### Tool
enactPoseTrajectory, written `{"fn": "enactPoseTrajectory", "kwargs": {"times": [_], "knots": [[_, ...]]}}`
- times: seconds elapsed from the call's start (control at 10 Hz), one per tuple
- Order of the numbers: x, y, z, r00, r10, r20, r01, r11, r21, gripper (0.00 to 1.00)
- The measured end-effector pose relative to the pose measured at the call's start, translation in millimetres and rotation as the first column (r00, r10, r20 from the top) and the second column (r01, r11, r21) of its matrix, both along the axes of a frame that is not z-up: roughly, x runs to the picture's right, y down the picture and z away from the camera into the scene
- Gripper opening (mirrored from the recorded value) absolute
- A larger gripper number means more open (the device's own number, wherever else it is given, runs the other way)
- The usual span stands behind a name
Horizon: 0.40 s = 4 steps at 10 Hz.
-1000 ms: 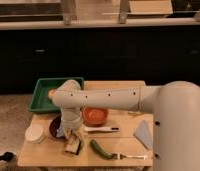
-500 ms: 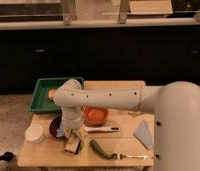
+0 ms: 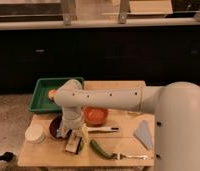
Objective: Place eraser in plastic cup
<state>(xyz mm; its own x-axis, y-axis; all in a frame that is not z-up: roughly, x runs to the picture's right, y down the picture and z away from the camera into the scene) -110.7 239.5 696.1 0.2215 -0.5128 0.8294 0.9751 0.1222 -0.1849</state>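
Gripper [image 3: 74, 141] low over wooden table [image 3: 124, 148], just right of dark bowl [image 3: 56, 127]; grip state can't tell. Orange bowl [image 3: 95, 116] right of it, round white container [image 3: 34, 134] left, green tray [image 3: 45, 95] behind.

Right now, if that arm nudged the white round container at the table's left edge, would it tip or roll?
Probably neither: the white round container looks low and wide, sitting flat, so it would likely slide. Near the table edge, it might drop off. The end effector hangs nearby, just past the dark bowl.

Matt wood table [image 3: 124, 148], glossy plastic arm [image 3: 108, 96].
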Motion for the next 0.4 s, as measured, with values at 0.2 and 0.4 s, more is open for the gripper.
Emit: {"fn": "enactPoseTrajectory", "kwargs": {"times": [0.2,0.4], "knots": [[1.2,-0.2,-0.1,1.000,0.002,0.001,-0.002,1.0000,0.001,0.80],[5.4,-3.9,1.8,1.000,0.024,-0.005,-0.024,0.9996,0.015,0.80]]}}
